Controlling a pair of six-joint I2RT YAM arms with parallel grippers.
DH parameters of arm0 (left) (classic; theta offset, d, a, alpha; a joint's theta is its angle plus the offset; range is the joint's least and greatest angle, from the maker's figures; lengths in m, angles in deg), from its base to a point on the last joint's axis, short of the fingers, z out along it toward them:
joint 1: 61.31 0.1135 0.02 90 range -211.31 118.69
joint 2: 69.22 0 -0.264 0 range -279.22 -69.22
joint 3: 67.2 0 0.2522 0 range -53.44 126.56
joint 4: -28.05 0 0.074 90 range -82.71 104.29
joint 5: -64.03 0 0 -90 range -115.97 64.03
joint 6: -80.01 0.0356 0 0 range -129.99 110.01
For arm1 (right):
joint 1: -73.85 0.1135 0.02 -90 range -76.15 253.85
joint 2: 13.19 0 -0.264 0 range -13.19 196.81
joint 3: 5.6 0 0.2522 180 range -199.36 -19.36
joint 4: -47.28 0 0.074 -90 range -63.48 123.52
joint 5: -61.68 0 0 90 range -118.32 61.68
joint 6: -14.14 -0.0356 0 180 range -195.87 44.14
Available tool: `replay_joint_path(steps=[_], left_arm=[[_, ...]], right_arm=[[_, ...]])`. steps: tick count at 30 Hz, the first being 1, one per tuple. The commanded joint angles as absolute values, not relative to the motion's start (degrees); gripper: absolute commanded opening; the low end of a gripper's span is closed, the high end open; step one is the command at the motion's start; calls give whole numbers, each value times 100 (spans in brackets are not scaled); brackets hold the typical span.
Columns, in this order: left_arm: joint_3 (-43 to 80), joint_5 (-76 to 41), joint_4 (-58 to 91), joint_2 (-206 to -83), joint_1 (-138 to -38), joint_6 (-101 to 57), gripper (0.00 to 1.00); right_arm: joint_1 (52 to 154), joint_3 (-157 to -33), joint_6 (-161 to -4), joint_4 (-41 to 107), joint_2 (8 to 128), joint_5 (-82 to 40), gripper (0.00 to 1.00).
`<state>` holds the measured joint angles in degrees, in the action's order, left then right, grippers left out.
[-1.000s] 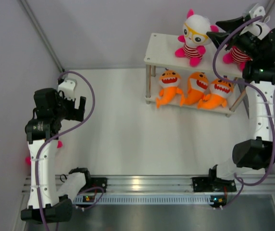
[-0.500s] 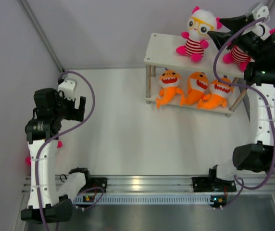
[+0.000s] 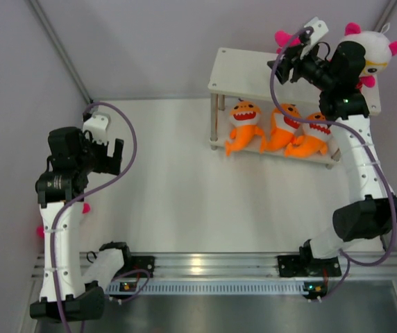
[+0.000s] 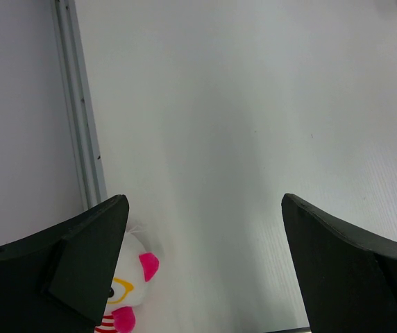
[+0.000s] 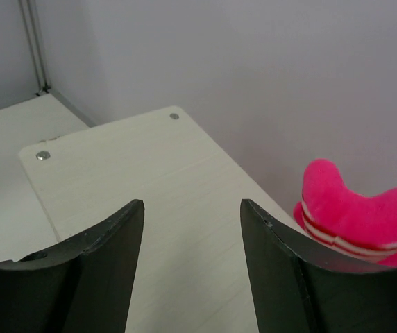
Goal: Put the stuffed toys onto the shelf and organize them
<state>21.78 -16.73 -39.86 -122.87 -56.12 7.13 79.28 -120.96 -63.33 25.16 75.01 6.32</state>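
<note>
Swinging left across the top board of the shelf (image 5: 115, 180), the right gripper (image 5: 191, 208) is now hovering with fingers (image 5: 94, 277) parted and empty. One doll (image 5: 355, 208) is just beside them, tipping over the far edge and nearest this arm. The left gripper (image 4: 204, 201) is hanging open, unmoved, with another doll (image 4: 125, 291) beside it at the left edge of the table (image 4: 219, 104).
</note>
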Motion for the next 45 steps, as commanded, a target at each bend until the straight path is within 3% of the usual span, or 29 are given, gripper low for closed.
replay_joint_path(steps=[1,9,24,37,42,45], left_arm=[[2390,-1735,-3950,-12257,-5612,776,98],[2443,-1700,-3950,-12301,-5621,759,98],[2347,-1648,-3959,-12318,-5621,715,98],[2127,-1647,-3941,-12354,-5621,715,98],[2066,-1621,-3950,-12380,-5621,723,98],[2030,-1612,-3941,-12406,-5621,750,98]], right_arm=[[8008,-12210,-6031,2245,7479,43,58],[8342,-12316,-5812,2104,7321,-186,57],[9854,-11623,-5258,2165,6407,-950,59],[11032,-7811,-5837,4045,5035,-2794,55],[11041,-7088,-6083,4556,5105,-4050,53],[11006,-6850,-6154,4924,5149,-4447,46]])
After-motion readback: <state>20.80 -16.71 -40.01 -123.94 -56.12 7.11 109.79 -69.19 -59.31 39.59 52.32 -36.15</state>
